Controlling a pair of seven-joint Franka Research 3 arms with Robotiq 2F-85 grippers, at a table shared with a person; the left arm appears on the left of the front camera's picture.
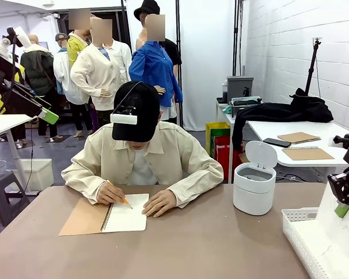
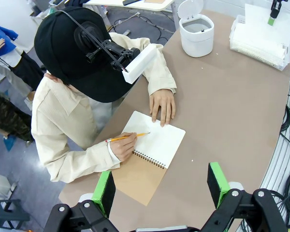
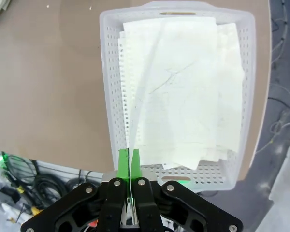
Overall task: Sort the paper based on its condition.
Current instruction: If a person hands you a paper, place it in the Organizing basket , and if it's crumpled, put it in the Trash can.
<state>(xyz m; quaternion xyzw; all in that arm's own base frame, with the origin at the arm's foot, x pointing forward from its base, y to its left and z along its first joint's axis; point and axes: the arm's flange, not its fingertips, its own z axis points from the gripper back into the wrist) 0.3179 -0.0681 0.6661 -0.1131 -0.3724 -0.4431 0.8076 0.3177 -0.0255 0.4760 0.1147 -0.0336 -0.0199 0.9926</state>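
Observation:
My right gripper (image 3: 129,162) is shut on the edge of a white sheet of paper (image 3: 150,82), which hangs edge-on over the white slotted basket (image 3: 106,72). Several more sheets of paper (image 3: 193,96) lie inside the basket. In the front view the right gripper (image 1: 342,209) holds that sheet (image 1: 337,238) at the table's right end. My left gripper (image 2: 160,191) is open and empty, high above the table's left part. Under it, a person writes with a pencil (image 2: 128,137) in a spiral notebook (image 2: 154,145).
A white lidded bin (image 1: 254,186) stands with its lid up beside the person's elbow, left of the basket (image 1: 299,232). The person's hands (image 1: 160,203) rest on the notebook (image 1: 113,216). Bare brown tabletop (image 1: 209,244) lies between notebook and basket.

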